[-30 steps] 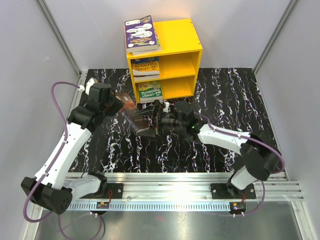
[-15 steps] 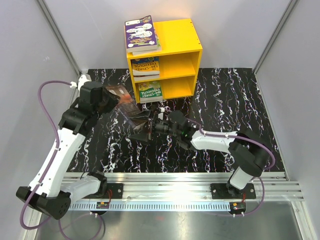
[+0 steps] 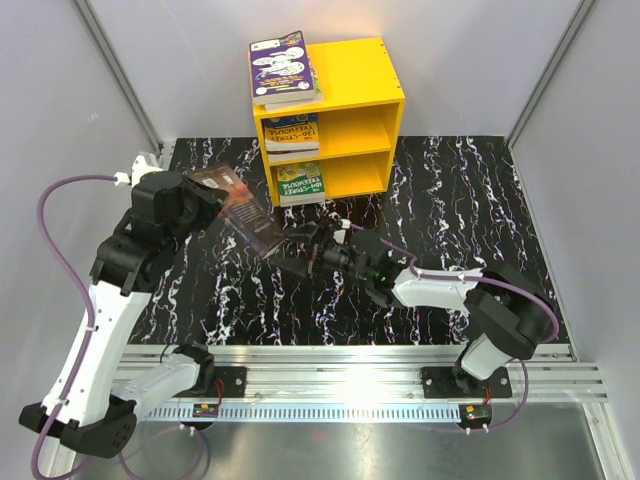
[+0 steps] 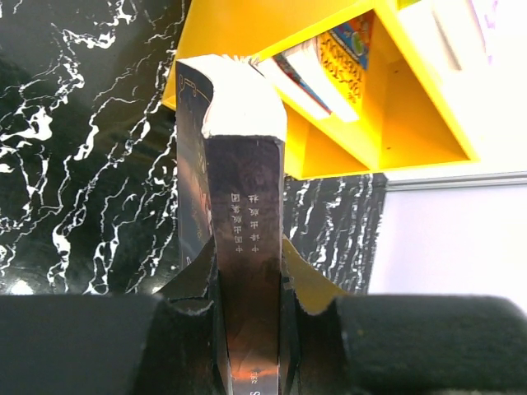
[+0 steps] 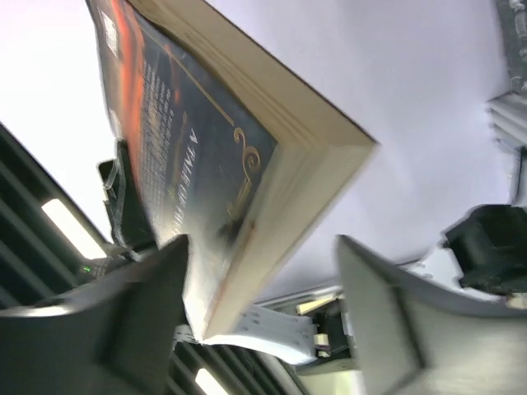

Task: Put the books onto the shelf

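The left gripper [image 3: 213,197] is squeezed tight on a dark book [image 3: 247,212]. It holds the book up in the air, tilted, over the black table [image 3: 450,200]. The book is at about 10 o'clock from the middle of the table. In the left wrist view the book's back edge stands up straight, and the gripper presses on both its sides.

The right gripper [image 3: 303,252] is at the book's low end, on the 4 o'clock side of it. Its fingers [image 5: 132,313] are spread apart. One corner of the book pokes in between them. One finger is close to the cover and the other is clear of the book, so this gripper has no hold on it.

The yellow shelf [image 3: 345,70] stands at 12 o'clock, at the far edge of the table. A pile of books [image 3: 283,68] lies on its top, on the left side. An orange book [image 3: 292,131] sits in the upper box and a green book [image 3: 301,182] in the lower box.
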Controlling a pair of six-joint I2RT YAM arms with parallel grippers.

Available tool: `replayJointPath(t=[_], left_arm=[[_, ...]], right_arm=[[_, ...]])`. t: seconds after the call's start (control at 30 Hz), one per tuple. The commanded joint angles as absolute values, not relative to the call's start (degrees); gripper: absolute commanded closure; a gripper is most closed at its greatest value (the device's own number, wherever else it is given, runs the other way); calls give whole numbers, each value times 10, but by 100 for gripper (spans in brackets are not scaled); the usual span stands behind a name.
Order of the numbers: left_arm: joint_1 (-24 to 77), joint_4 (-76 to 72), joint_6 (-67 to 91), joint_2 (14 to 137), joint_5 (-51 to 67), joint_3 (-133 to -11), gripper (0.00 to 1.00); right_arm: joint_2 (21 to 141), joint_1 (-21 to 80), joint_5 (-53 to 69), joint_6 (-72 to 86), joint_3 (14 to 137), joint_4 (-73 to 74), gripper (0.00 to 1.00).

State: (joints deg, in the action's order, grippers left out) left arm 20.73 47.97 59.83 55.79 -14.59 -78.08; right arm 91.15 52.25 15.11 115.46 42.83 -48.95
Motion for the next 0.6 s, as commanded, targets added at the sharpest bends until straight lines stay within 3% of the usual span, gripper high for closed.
replayJointPath(t=[0.0,0.07,0.47,0.5,0.53,0.57], left_arm=[[209,389,613,538,-151,-793,100],[209,396,592,548,-166,-808,100],[210,374,549,552,-100,-822,100],[210,374,547,550,-96,-827,100],[209,367,539,550,-81,-829,100],[210,364,532,550,-75,-832,100]], right_arm=[[926,522,179,1249,497,-508,15],[925,525,190,1245,522,-504,1],[962,524,196,1251,515,-539,1],[971,524,193,1254,517,-547,2],[977,524,192,1255,519,-552,18],[983,523,186,1257,521,-561,25]])
